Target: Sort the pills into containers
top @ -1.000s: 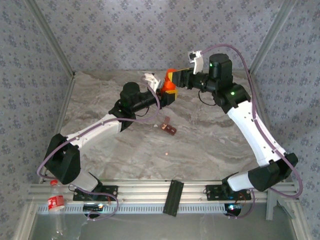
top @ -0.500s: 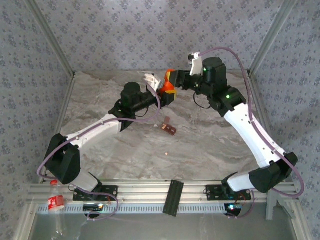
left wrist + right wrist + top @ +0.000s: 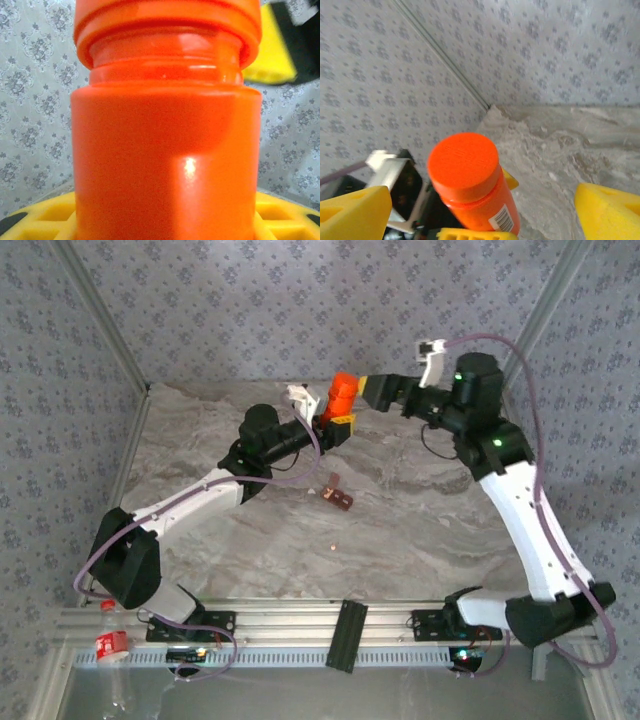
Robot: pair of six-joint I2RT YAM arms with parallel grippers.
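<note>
1. Left gripper (image 3: 335,420): closed about the lower body of the orange bottle (image 3: 342,398) and holding it clear of the worktop (image 3: 420,530), near the middle of the far edge.
2. Bottle axis: close to upright. The cap (image 3: 463,160) is in place.
3. Right gripper (image 3: 364,387): jaws wide apart and holding nothing. It sits just beside the cap on the robot's right. The wrist view shows the cap between the yellow fingers, touching neither.
4. Containers (image 3: 339,497): on the worktop near its centre, on the near side of the raised bottle. The long axis runs from far-left to near-right. The left arm is judged the nearer.
5. Appearance: a small, dark reddish-brown strip of joined boxes. Whether the compartments are open or filled cannot be told.
6. Pills: one pale speck (image 3: 332,547) lies on the worktop, apart from the strip and toward the near edge.
</note>
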